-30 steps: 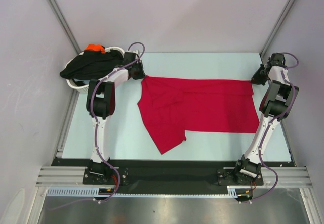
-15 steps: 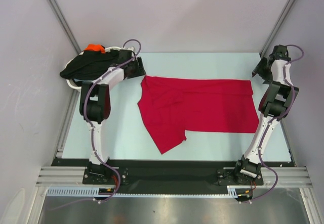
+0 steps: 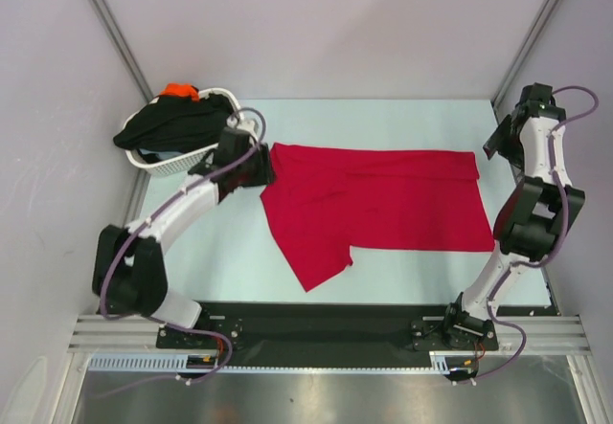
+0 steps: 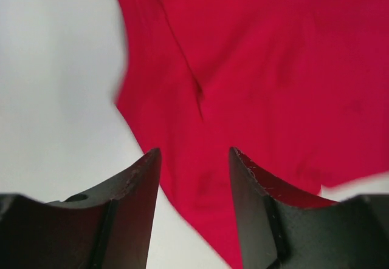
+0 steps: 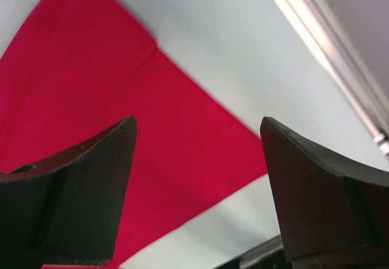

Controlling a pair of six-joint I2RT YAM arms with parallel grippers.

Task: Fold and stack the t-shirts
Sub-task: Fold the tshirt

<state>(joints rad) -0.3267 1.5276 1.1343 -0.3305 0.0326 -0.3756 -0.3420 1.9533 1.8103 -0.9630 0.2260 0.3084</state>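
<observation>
Across the middle of the table (image 3: 220, 252) we see the red t-shirt (image 3: 383, 199) spread out, long axis left-to-right, with a flap poking toward the near edge on its left half. The left gripper (image 3: 259, 175) sits at the shirt's far-left corner. On the left wrist camera its fingers are spread, with the red cloth edge (image 4: 273, 68) below and between them and nothing pinched. The right gripper (image 3: 496, 145) hangs just off the far-right corner, fingers wide apart and empty, and the shirt's corner (image 5: 91, 99) lies ahead and to its left. So each arm has its own end of the far hem, and the left is the closer of the two. Both grippers are raised well above the cloth. The black t-shirt (image 3: 172, 122) and orange t-shirt (image 3: 179, 90) are heaped on the white basket (image 3: 182, 163), far left. We judge the next move to be the left gripper going from the far edge toward the near-left flap.
</observation>
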